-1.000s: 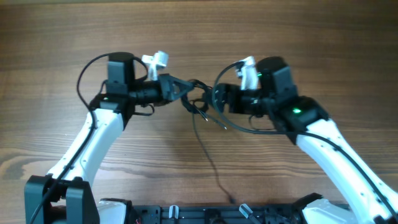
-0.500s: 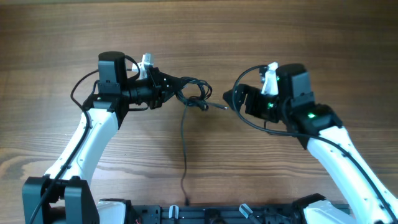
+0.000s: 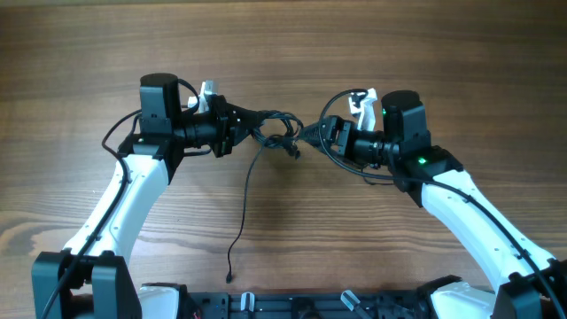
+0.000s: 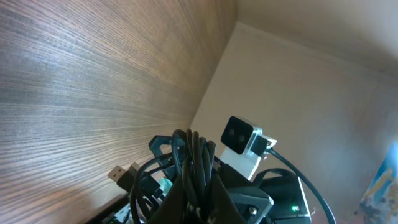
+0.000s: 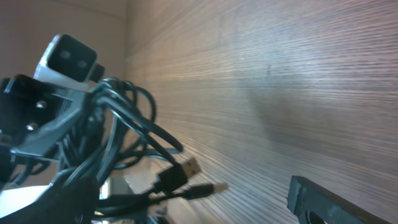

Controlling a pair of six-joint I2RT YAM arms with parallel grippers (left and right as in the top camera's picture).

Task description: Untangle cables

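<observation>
Cables [image 3: 270, 133]: one knotted bundle of thin black cords, mid-worktop, between the two grippers. The strand count inside the knot cannot be read.
- Overhead view: one free tail [image 3: 246, 190] leaves the bundle toward the near side, curves left, and ends in a small plug [image 3: 229, 276] just short of the black rail [image 3: 292, 306] at the near edge.
- Right wrist view: several loops [image 5: 127, 118], with two plug ends below them, one USB [image 5: 189, 169] and one slimmer [image 5: 208, 188].
- Left wrist view: one USB plug [image 4: 118, 174] sticks out to the side of the bundle [image 4: 194, 163].

Grippers, count two.
- Left gripper [image 3: 252, 122]: the jaws are pressed together on the bundle's left end. In the left wrist view the cords rise straight out from between them.
- Right gripper [image 3: 312, 137]: the jaws stand wide apart with nothing in them. Their tips are just beside the bundle's right end, and contact cannot be told. One fingertip [image 5: 314, 198] shows low in the right wrist view, well clear of the loops.

Room and edges.
- The worktop [image 3: 425, 53] shows open wood beyond the bundle up to the far edge of the overhead view.
- Open wood also shows outside each arm.
- The near area between the arms is crossed only by the tail.
- The overhead view shows the worktop's near edge.
- In the left wrist view the wood meets a pale wall [image 4: 298, 87].
- The bundle hangs above the wood.
</observation>
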